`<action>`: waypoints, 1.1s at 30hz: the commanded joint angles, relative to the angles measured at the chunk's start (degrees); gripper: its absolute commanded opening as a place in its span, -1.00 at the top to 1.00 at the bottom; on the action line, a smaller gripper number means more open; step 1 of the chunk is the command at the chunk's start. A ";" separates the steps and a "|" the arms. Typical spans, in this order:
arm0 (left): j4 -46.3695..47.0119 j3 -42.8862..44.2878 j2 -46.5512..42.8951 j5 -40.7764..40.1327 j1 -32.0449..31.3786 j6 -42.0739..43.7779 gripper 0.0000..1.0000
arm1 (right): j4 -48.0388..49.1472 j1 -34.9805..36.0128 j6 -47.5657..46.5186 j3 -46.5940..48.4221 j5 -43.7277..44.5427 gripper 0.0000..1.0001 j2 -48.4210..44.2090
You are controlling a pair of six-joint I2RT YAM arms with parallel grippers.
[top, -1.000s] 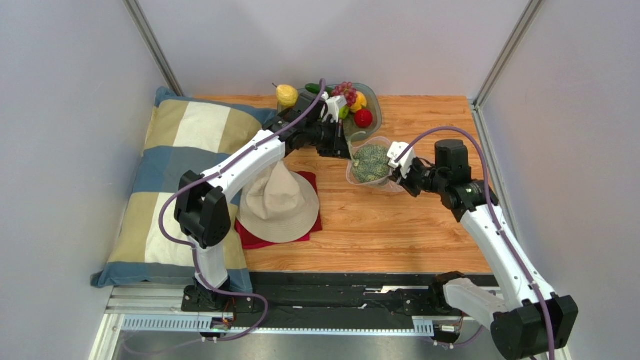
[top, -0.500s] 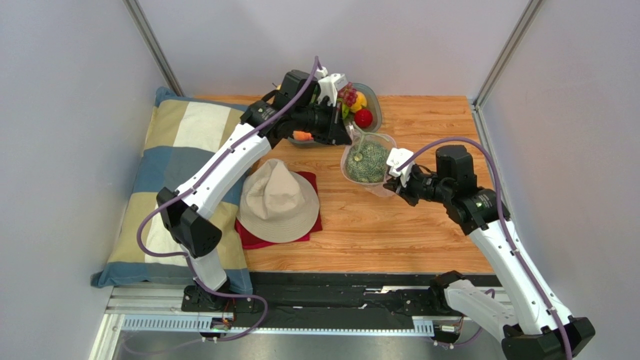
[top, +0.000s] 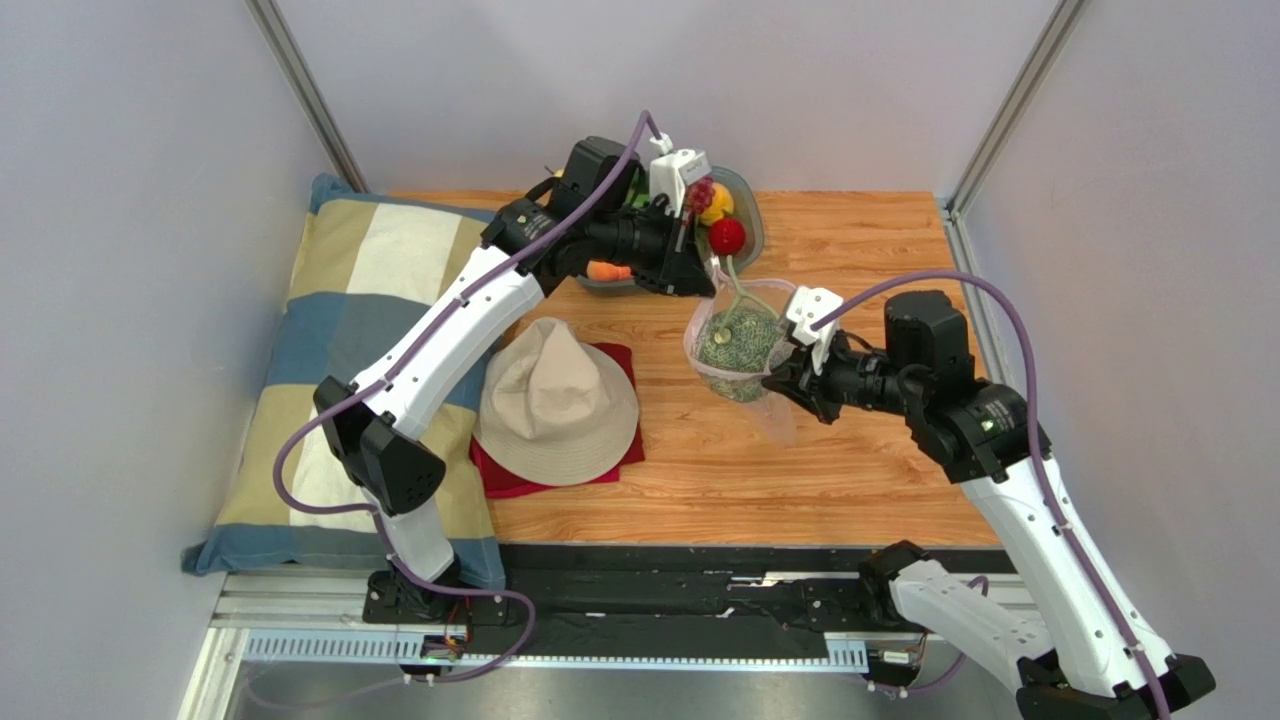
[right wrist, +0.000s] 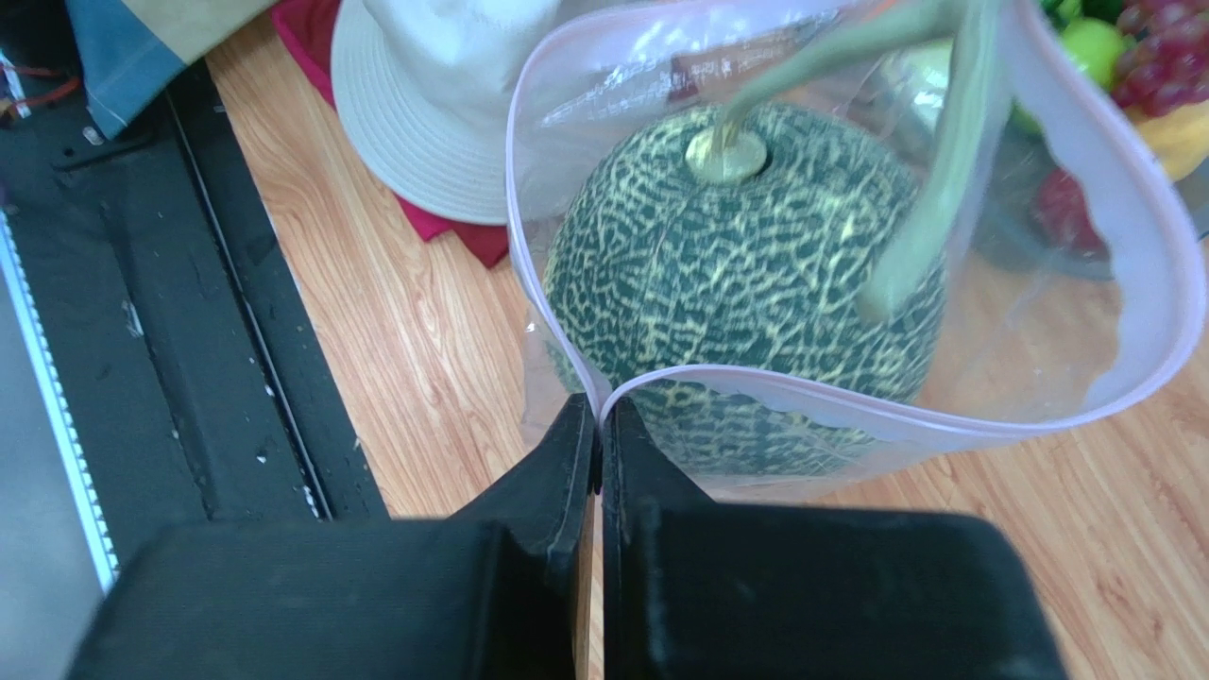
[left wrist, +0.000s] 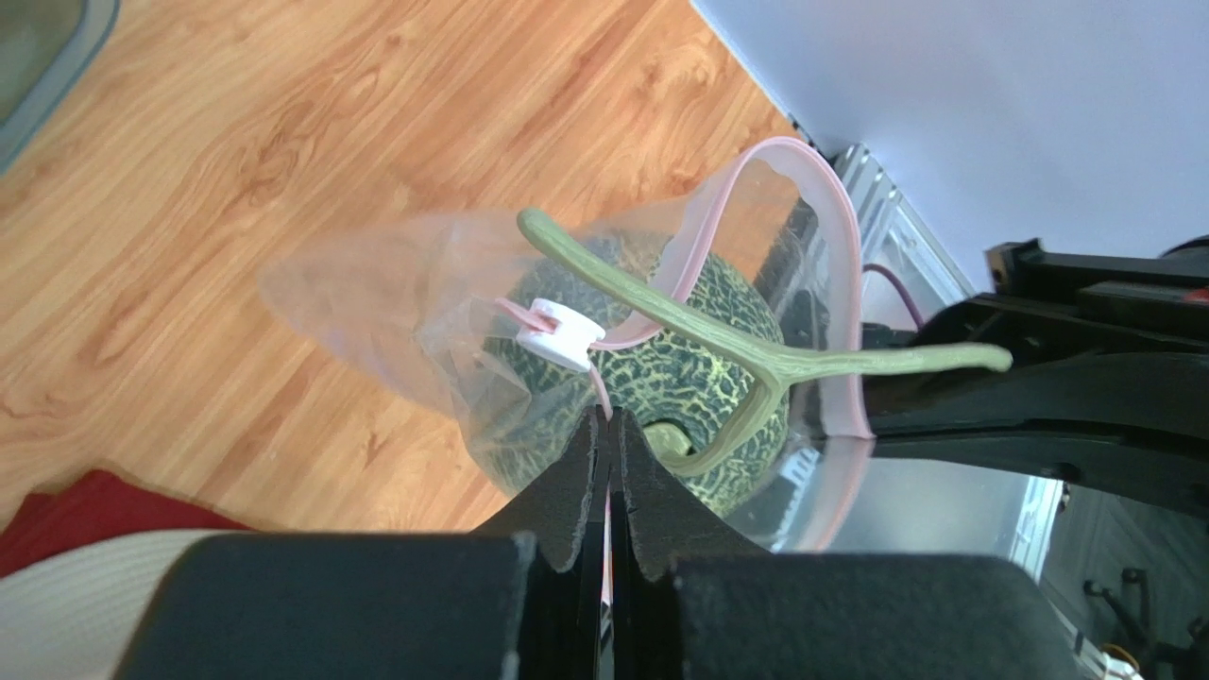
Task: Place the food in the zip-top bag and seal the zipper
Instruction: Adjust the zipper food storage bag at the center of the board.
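The clear zip-top bag (top: 751, 368) hangs above the wooden table between both grippers, its mouth open. A green netted melon (top: 733, 342) with a long stem sits inside; it also shows in the left wrist view (left wrist: 667, 383) and the right wrist view (right wrist: 738, 269). My left gripper (top: 706, 281) is shut on the pink zipper (left wrist: 738, 184) at the far end of the mouth, beside the white slider (left wrist: 556, 335). My right gripper (top: 777, 381) is shut on the zipper strip (right wrist: 852, 404) at the near end. More food, with a red fruit (top: 727, 236) and grapes, lies in the grey bowl (top: 751, 210) behind.
A beige hat (top: 556, 402) lies on a red cloth (top: 519, 473) left of the bag. A checked pillow (top: 353, 375) covers the table's left side. An orange carrot (top: 607, 272) lies under the left arm. Grey walls enclose the table.
Both grippers have lifted the bag with the melon off the table and moved it nearer. The right arm has raised and drawn back; the left gripper has risen too.
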 commanded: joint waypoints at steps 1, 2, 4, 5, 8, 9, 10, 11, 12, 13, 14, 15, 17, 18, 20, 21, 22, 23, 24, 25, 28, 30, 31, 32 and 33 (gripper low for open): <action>2.74 2.19 -2.14 0.81 -0.28 2.31 1.00 | -2.87 0.45 2.36 7.78 0.26 1.00 1.11; 1.85 2.72 -1.79 -0.25 -0.20 2.06 1.00 | -3.14 0.54 2.36 7.69 1.04 1.00 1.46; 0.18 3.86 -0.65 2.80 -0.11 1.62 1.00 | -3.93 0.54 1.66 6.29 1.93 1.00 1.29; -0.62 4.65 -0.38 2.73 -0.19 1.10 1.00 | -4.10 0.45 1.65 6.20 2.10 1.00 1.03; 1.13 3.78 -0.99 5.09 -0.20 1.62 1.00 | -4.63 0.54 3.50 9.26 1.14 1.00 1.02; 1.13 3.86 -1.17 3.97 -0.20 1.62 1.00 | -4.98 0.54 3.41 9.71 1.14 1.00 1.46; 4.09 3.17 -2.04 3.78 -0.20 1.71 1.00 | -5.85 0.54 2.98 9.97 1.23 1.00 1.64; 6.21 2.20 -2.66 4.74 -0.20 2.32 1.00 | -6.30 0.54 1.14 9.63 0.70 1.00 1.64; 7.01 2.63 -2.84 4.40 -0.46 3.19 1.00 | -6.48 0.45 0.43 9.62 0.35 1.00 1.55; 7.28 3.33 -2.58 2.92 -0.72 4.60 1.00 | -5.87 0.45 -0.19 9.89 0.00 1.00 1.55; 7.98 3.86 -2.23 2.73 -1.07 4.78 1.00 | -5.60 0.54 -0.54 10.76 -0.53 1.00 1.72; 8.16 5.78 -1.61 4.29 -1.16 4.87 1.00 | -5.69 0.63 -0.46 11.72 -0.70 1.00 2.16; 4.31 9.38 1.81 2.65 -1.25 4.61 1.00 | -7.61 0.63 -0.19 15.49 -2.01 1.00 3.92; 4.04 11.40 3.30 3.86 -0.99 5.31 1.00 | -8.06 0.63 0.76 16.12 -2.20 1.00 4.10; 3.42 12.30 3.93 3.62 -1.07 6.01 1.00 | -8.15 0.54 1.04 15.43 -1.33 1.00 3.32; 4.03 9.69 3.49 1.17 -0.99 4.71 1.00 | -7.97 0.63 -0.62 11.68 -0.80 1.00 2.61; 7.43 7.32 3.14 1.93 -1.07 4.70 1.00 | -6.67 0.63 -1.68 9.12 0.60 1.00 1.73; 8.51 4.94 3.05 2.37 -1.16 5.22 1.00 | -5.35 0.63 -2.21 6.40 1.48 1.00 0.07; 8.08 2.57 3.92 -0.67 -1.68 5.57 1.00 | -3.86 0.63 -2.39 1.67 2.27 1.00 -0.64; 7.90 2.02 4.45 -0.26 -1.43 4.79 1.00 | -2.71 0.63 -2.56 0.84 2.72 1.00 -0.91; 7.64 5.61 4.99 4.58 -0.81 2.95 1.00 | -6.19 0.63 -1.17 7.31 2.46 1.00 0.14; 14.18 4.23 0.62 6.93 -0.81 1.63 1.00 | -10.32 0.63 0.59 13.46 2.28 1.00 1.54; 14.66 3.78 -0.63 6.51 -1.25 2.32 1.00 | -11.30 0.63 2.43 17.76 2.02 1.00 1.81; 14.93 2.12 -1.60 4.16 -1.68 3.02 1.00 | -11.92 0.63 3.14 18.32 1.76 1.00 1.73; 15.72 0.98 -2.30 4.57 -1.78 4.07 1.00 | -11.75 0.54 3.76 17.72 1.49 1.00 0.77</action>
